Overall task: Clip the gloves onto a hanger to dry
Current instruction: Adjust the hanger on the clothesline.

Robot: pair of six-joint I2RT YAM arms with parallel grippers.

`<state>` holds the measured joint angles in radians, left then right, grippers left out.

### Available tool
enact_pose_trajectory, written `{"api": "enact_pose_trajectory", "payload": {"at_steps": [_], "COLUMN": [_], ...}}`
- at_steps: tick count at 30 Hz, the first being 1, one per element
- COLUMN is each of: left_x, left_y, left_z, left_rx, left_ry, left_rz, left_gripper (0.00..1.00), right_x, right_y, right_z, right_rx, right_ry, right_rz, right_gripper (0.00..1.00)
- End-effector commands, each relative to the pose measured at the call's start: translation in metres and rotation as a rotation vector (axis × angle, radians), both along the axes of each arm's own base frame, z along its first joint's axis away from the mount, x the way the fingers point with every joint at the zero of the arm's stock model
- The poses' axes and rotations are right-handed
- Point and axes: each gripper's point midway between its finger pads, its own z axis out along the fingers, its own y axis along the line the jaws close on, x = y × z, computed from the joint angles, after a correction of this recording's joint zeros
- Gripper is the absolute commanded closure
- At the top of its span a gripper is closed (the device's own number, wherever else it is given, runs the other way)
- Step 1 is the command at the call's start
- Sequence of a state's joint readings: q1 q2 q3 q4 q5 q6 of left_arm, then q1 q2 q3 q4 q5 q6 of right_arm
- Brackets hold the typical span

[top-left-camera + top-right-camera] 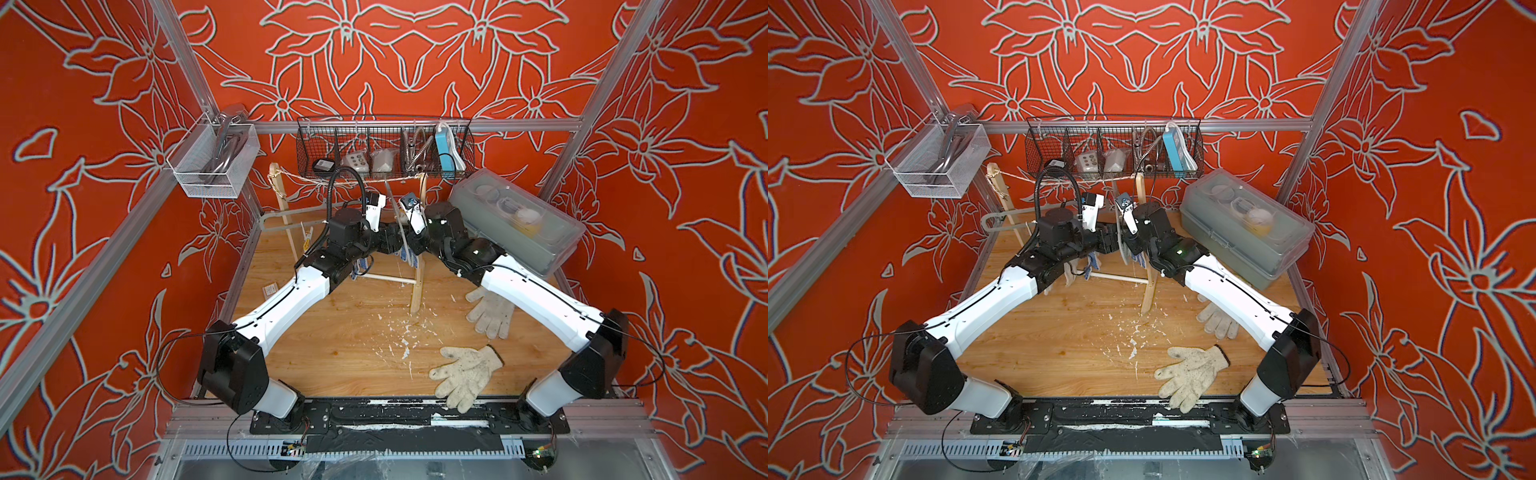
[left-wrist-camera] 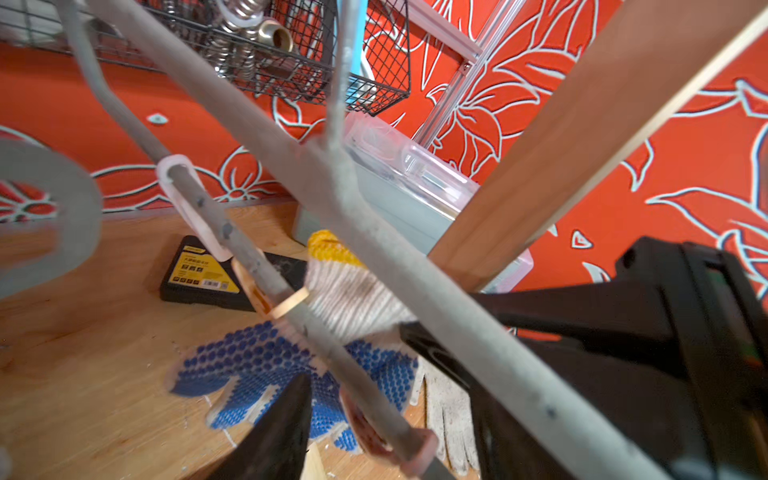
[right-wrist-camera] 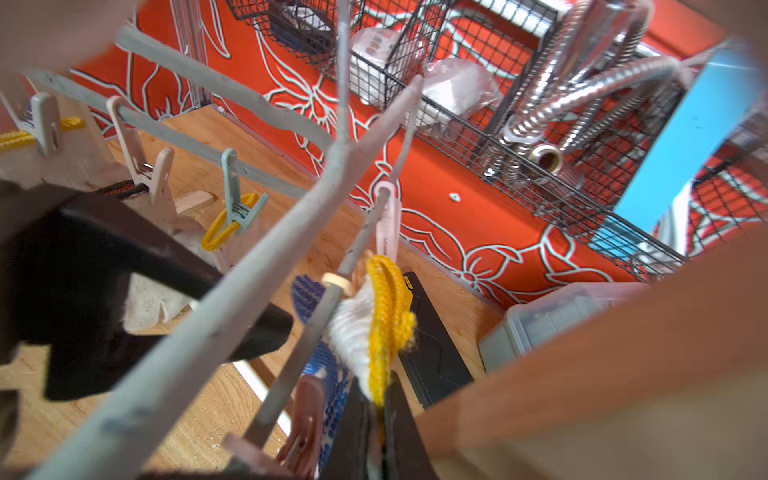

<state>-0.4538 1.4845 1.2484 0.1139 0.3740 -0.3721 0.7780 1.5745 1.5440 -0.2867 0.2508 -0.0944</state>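
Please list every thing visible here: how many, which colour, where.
table: one, pale wood, below all.
wooden rack: one, pale, table's rear.
hanger: one, grey, on the wooden rack.
clips: several, beige, pink, grey-green, on the hanger's rod.
plain gloves: two, soiled off-white, flat on the table.
blue-dotted glove: one, white with yellow cuff, at the hanger.
clipped gloves: several, yellow and dark cuffs, in grey-green and beige clips.
wire basket: one, black, rear rail.
mesh basket: one, white, left rail.
plastic box: one, grey, clear lid, rear right.
flat case: one, black-yellow, on the table.
left gripper: black, jaws apart around a pink clip.
right gripper: black, shut on the blue-dotted glove's cuff.
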Motion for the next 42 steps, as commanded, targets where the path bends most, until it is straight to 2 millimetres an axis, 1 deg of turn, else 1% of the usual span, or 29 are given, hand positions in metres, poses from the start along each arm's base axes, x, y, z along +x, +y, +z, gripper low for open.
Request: {"api": "enact_pose_trajectory", "payload": {"at_steps": [1, 5, 7, 12, 16, 19, 21, 24, 27, 29, 32, 36, 37, 38, 42], "left_x": [-0.003, -0.007, -0.007, -0.013, -0.02, -0.024, -0.028, -0.034, -0.038, -0.038, -0.025, -0.001, 0.005, 0.01, 0.035], "left_y": [-0.019, -0.032, -0.03, -0.007, 0.01, 0.025, 0.031, 0.033, 0.041, 0.05, 0.071, 0.098, 0.102, 0.103, 0.089], "left_z": [0.009, 0.011, 0.008, 0.003, 0.002, 0.003, 0.008, 0.016, 0.025, 0.03, 0.029, 0.024, 0.022, 0.02, 0.01], "left_rx": [-0.029, -0.03, -0.011, 0.058, 0.094, 0.073, 0.058, 0.077, 0.078, 0.095, 0.15, 0.188, 0.197, 0.204, 0.232], "left_ry": [-0.019, -0.02, -0.019, -0.035, -0.038, -0.029, -0.035, -0.055, -0.084, -0.112, -0.123, -0.145, -0.15, -0.155, -0.134], "left_rz": [-0.051, -0.065, -0.05, 0.028, 0.044, 0.02, -0.014, -0.052, -0.043, 0.001, 0.139, 0.338, 0.368, 0.381, 0.351], "left_gripper": [0.4, 0.4, 0.4, 0.37, 0.33, 0.29, 0.28, 0.26, 0.26, 0.26, 0.3, 0.34, 0.34, 0.35, 0.36], "right_x": [-0.009, -0.016, -0.017, -0.016, -0.014, -0.011, -0.009, -0.004, 0.001, 0.004, 0.006, 0.007, 0.008, 0.008, 0.013], "right_y": [-0.009, -0.012, -0.011, -0.009, -0.011, -0.011, -0.01, -0.009, -0.01, -0.01, -0.008, -0.005, -0.005, -0.005, -0.006], "right_z": [0.005, 0.003, 0.0, -0.008, -0.013, -0.014, -0.015, -0.018, -0.018, -0.018, -0.017, -0.019, -0.018, -0.018, -0.014], "right_rx": [0.026, 0.035, 0.027, 0.015, 0.006, 0.004, 0.001, -0.007, -0.013, -0.014, -0.008, -0.008, -0.007, -0.008, -0.01], "right_ry": [0.003, 0.009, 0.018, 0.035, 0.047, 0.05, 0.053, 0.061, 0.056, 0.055, 0.056, 0.058, 0.057, 0.056, 0.046], "right_rz": [-0.021, -0.006, 0.001, 0.013, 0.01, 0.007, 0.003, -0.011, -0.03, -0.035, -0.033, -0.029, -0.029, -0.029, -0.044], "right_gripper": [1.0, 1.0, 1.0, 1.0, 1.0, 1.0, 1.0, 1.0, 1.0, 1.0, 1.0, 1.0, 1.0, 1.0, 1.0]}}
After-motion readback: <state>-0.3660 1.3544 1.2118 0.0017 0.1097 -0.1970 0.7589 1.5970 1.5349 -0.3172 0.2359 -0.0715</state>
